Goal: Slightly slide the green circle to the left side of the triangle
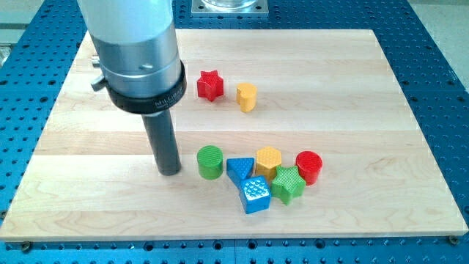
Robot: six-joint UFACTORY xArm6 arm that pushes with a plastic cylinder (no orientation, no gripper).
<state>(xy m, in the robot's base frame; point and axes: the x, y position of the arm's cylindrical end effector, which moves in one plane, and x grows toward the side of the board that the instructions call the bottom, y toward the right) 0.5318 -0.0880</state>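
Nearest the view's bottom, a blue cube (255,195) is lying against a green star (289,183) and touching the blue triangle (238,169) above it. Further up, the green circle (209,161) is sitting just left of that triangle, nearly touching. My tip (170,171) is resting on the wooden board (88,198) (no jaws here, only a rod), just left of the circle. A yellow hexagon (268,160) and red cylinder (309,166) are sitting alongside; a red star (209,85) and yellow block (247,96) are sitting well apart, toward the top.
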